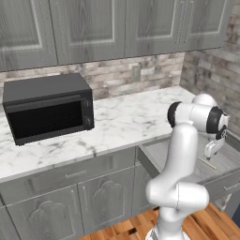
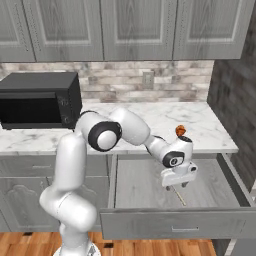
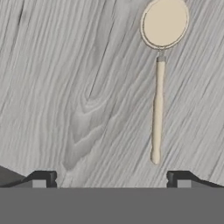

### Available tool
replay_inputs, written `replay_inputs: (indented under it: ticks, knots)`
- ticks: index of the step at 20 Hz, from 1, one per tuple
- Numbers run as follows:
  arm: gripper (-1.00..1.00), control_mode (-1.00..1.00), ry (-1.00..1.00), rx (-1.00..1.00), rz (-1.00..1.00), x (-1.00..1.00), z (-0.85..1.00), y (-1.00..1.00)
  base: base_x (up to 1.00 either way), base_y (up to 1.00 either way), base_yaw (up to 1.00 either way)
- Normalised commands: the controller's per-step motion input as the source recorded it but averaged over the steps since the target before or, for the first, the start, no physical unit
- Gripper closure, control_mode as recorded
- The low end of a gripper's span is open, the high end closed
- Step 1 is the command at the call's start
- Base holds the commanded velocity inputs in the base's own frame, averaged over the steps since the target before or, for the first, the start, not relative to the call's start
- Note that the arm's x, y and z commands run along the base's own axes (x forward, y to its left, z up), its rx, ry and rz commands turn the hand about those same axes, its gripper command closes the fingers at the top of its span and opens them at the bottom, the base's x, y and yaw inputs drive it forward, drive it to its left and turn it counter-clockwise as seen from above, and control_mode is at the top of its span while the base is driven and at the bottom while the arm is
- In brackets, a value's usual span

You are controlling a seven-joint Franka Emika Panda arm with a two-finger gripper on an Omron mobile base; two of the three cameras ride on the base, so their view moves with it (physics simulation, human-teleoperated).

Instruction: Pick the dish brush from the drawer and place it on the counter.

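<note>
One counter (image 2: 165, 117) runs along the wall, white marble with grey veins, under a row of grey upper cabinets (image 2: 137, 27). I count one black microwave (image 1: 47, 108) on it, toward the left, and one wall outlet (image 2: 147, 78) in the brick backsplash above. Near the counter's front edge sits a single small orange-brown object (image 2: 179, 130); I can't make out what it is.

Below the marble, one drawer (image 2: 145, 187) is pulled wide open, its flat grey floor showing. Beside it to the left are closed cabinet doors (image 1: 75, 206) and a closed drawer front (image 1: 70, 174).

One white arm reaches down over the open drawer. Its gripper (image 2: 176, 186) hangs just above the drawer floor with the jaws spread as wide as they go and nothing between them; in the hand view the two dark fingertips (image 3: 41, 178) stand far apart at the bottom, both clear of the handle.

There is one brush (image 3: 158, 83), lying flat on the drawer floor just under the gripper. In the hand view its long axis runs nearly straight away from the fingertips: the round cream head lies at the far end, the thin tan handle's free tip points back toward the gripper, closer to the right-hand fingertip. In the right base view the brush (image 2: 180, 198) shows as a thin pale stick angled toward the drawer's front.
</note>
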Motion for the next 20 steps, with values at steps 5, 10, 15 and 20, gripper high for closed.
replay_inputs:
  ticks: [5, 10, 15, 20]
  knots:
    - [-1.0, -1.0, -0.01, 0.0, -0.06, 0.37, -0.3, -0.04, 0.0, 0.0, 0.0]
    - [-1.0, -1.0, -0.05, 0.01, -0.04, 0.45, -0.11, -0.19, 0.0, 0.0, 0.0]
    - [-1.0, -1.0, -0.07, 0.03, -0.02, 0.3, -0.16, -0.16, 0.0, 0.0, 0.0]
    - [-1.0, -1.0, -0.02, 0.04, 0.0, 0.02, -0.2, -0.05, 0.0, 0.0, 0.0]
